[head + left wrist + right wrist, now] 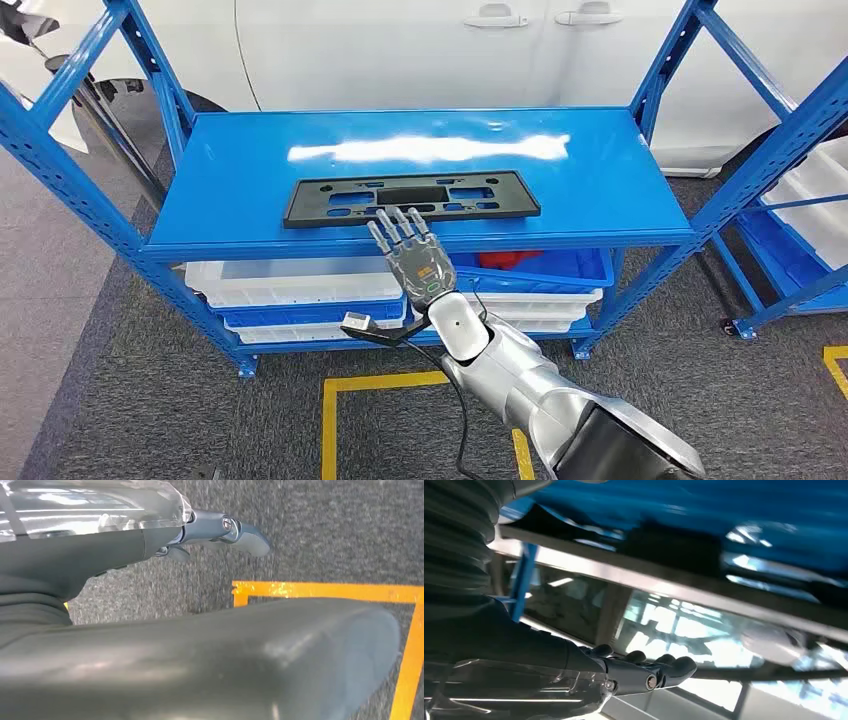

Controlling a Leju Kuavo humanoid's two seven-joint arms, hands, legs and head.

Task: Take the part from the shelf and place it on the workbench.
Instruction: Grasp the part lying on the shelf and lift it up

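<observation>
Head view: black flat part [412,198], a long frame with cut-outs, lies flat on the top level of the blue shelf [240,160], near the front lip, long side running along that lip.

Right robot hand [412,252] raised in front of the shelf edge, fingers straight and apart, holding nothing. Fingertips overlap the part's near edge in the head view; cannot tell whether they touch it or hover just above. Right wrist view is blurred and gives no contact cue.

Left robot hand [220,532] hangs over grey carpet and a yellow floor line [325,591]. Fingers reach forward with nothing in them; cannot tell how far they are curled.

Step in hand, as I judge it: reach and grasp, not yet made.

To do it well:
- Part is thin and flat on smooth metal, so fingers will likely struggle to get under it. Drawing it toward the lip until the near edge overhangs, then pinching top and bottom, looks the safer route.
- Take it near the middle of its length; a grip toward one end would probably let the far end droop or swing.
- Lift level and clear of the shelf uprights [668,62] before turning away.

White bins [290,282] sit on the lower level, beneath the working edge
</observation>
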